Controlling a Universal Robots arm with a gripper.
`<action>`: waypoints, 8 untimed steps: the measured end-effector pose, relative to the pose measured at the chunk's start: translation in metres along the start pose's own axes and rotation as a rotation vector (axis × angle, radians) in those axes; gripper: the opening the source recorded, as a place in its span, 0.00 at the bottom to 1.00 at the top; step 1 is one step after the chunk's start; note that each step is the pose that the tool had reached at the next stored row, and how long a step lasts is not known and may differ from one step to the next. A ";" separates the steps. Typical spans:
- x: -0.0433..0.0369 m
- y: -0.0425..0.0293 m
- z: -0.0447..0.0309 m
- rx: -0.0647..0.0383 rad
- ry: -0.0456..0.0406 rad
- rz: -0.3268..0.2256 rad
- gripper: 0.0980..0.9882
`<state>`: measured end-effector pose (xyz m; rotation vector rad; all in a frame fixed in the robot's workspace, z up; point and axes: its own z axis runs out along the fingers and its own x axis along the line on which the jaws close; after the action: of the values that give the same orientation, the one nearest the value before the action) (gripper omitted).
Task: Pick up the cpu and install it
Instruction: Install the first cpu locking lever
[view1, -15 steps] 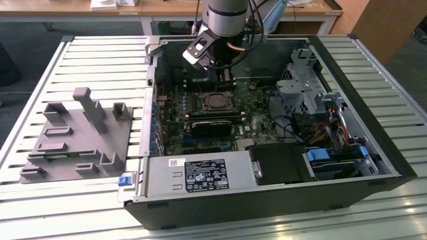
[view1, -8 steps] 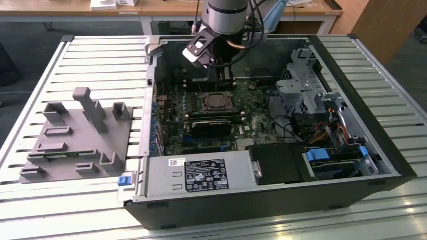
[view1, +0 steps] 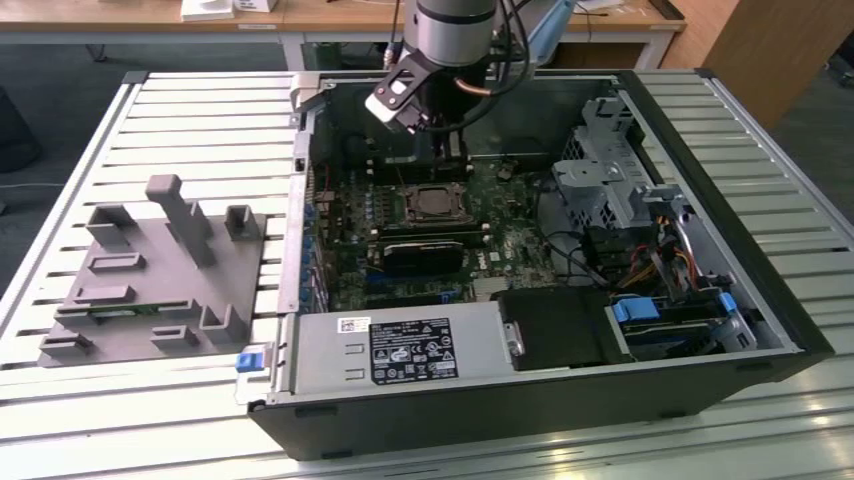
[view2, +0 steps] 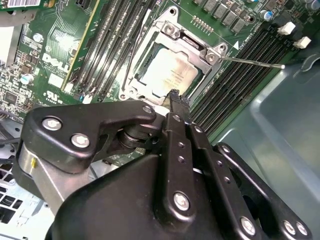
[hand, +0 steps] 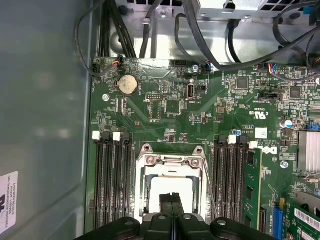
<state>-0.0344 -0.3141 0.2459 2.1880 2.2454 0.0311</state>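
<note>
With the cpu (view2: 170, 75) already seated in the motherboard socket (hand: 171, 172), the tool (hand: 171, 199) (fingers together, holding nothing) hovers just above it.

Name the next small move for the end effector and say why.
Probably lift straight up, away from the socket. In the second wrist view the cpu lies flat inside the socket frame. In the first wrist view the end effector hangs close over it, shut with nothing between its fingers. The thin lever sticks out sideways, so a vertical retreat should clear it.
</note>
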 end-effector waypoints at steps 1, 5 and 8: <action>0.0000 0.0000 -0.0004 0.000 0.0000 0.000 0.01; 0.0000 0.0000 -0.0020 0.000 0.0000 0.000 0.01; 0.0001 0.0001 -0.0030 0.000 0.0002 0.000 0.01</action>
<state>-0.0343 -0.3141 0.2489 2.1880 2.2455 0.0315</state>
